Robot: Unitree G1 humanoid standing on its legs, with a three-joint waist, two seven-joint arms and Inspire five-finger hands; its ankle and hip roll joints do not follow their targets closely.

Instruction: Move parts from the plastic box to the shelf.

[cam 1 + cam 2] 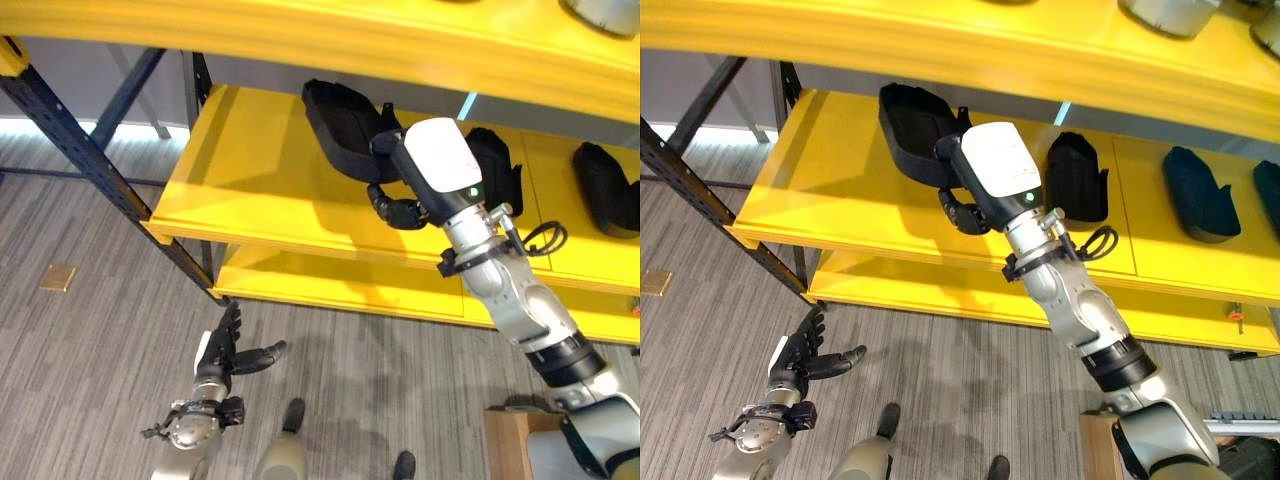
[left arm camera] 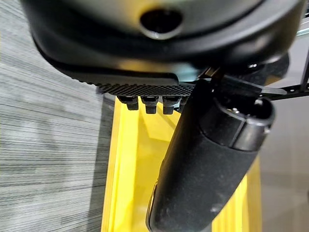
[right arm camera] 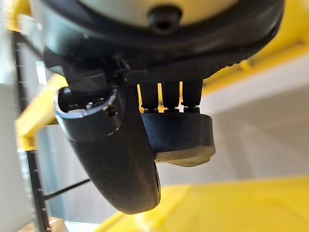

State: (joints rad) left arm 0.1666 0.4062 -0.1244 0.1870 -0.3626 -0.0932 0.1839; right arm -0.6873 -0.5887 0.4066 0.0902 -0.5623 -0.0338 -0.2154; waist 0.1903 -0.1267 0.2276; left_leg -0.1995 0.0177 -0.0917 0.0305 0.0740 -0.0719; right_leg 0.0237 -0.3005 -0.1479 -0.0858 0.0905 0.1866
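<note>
The right hand (image 1: 962, 212) is gripping a black part (image 1: 915, 125) above the yellow shelf (image 1: 820, 200), fingers curled round its rim. The left hand (image 1: 228, 350) is hanging low over the floor (image 1: 90, 350), fingers relaxed and holding nothing.

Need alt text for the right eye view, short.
The robot's right hand grips a black part at the yellow shelf, with more dark parts lying to its right. The left hand hangs open over the grey floor.
</note>
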